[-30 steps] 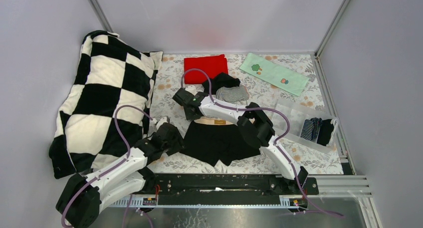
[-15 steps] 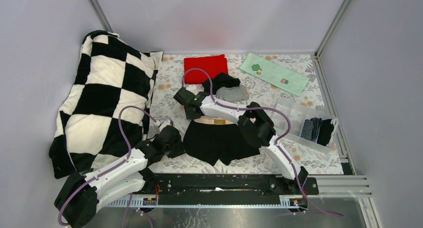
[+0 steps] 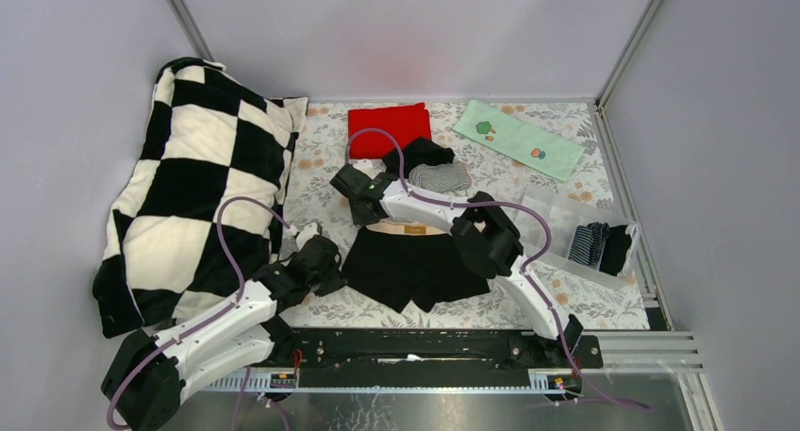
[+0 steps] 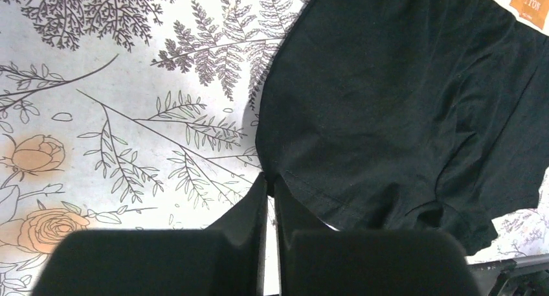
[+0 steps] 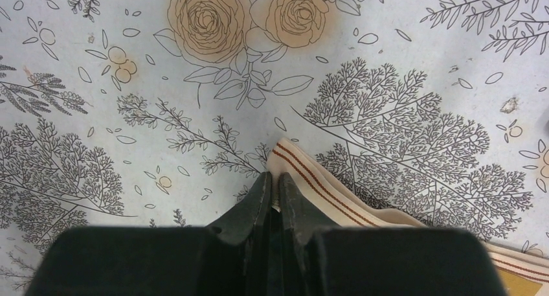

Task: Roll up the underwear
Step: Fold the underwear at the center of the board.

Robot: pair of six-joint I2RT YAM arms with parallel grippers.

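Note:
A black pair of underwear (image 3: 410,266) lies spread flat on the floral sheet, its cream waistband (image 3: 408,228) on the far side. My left gripper (image 3: 336,272) is shut on the left leg hem; the left wrist view shows the tips (image 4: 269,179) pinching the corner of the black cloth (image 4: 401,102). My right gripper (image 3: 358,206) is shut on the waistband's left end; its tips (image 5: 273,176) clamp the cream, red-striped band (image 5: 324,187). Behind lie another black pair (image 3: 421,152) and a grey pinstriped pair (image 3: 441,178).
A checkered pillow (image 3: 198,186) fills the left side. A red cloth (image 3: 389,129) and a pale green printed cloth (image 3: 517,139) lie at the back. A clear container (image 3: 557,214) with rolled garments (image 3: 604,247) sits at the right. Metal rails edge the sheet.
My left gripper's jaws have closed on the black underwear's leg hem. The right gripper has stayed clamped on the waistband, shifting only slightly.

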